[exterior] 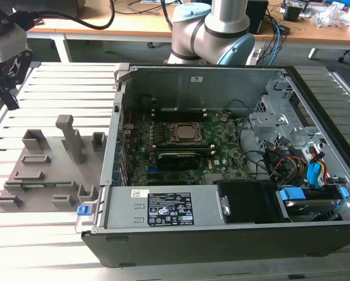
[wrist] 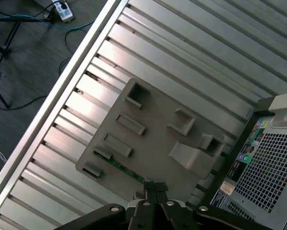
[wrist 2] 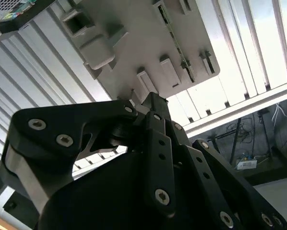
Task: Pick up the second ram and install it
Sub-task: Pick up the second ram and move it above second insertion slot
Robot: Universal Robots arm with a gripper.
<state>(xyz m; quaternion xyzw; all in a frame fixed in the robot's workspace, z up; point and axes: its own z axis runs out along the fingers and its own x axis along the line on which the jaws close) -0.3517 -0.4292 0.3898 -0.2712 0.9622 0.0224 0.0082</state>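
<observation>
The second ram (wrist: 120, 167) is a slim green strip lying on edge in a slot along one side of the grey holder plate (wrist: 153, 139). In the second wrist view the second ram (wrist 2: 176, 42) runs along the holder plate (wrist 2: 134, 43). In the exterior view the second ram (exterior: 33, 186) shows faintly at the plate's near left part. My gripper (exterior: 12, 100) hangs high over the slatted table at the exterior view's far left, well apart from the plate. Its fingers (wrist: 150, 188) stand together, shut with nothing between them, as the gripper (wrist 2: 152, 100) also shows.
An open computer case (exterior: 192, 216) stands to the exterior view's right of the holder plate (exterior: 52, 175), with the motherboard (exterior: 181, 146) exposed inside. The arm's base (exterior: 210, 29) rises behind the case. The case's grille (wrist: 268, 167) borders the plate. Floor and cables (wrist: 18, 57) lie beyond the table edge.
</observation>
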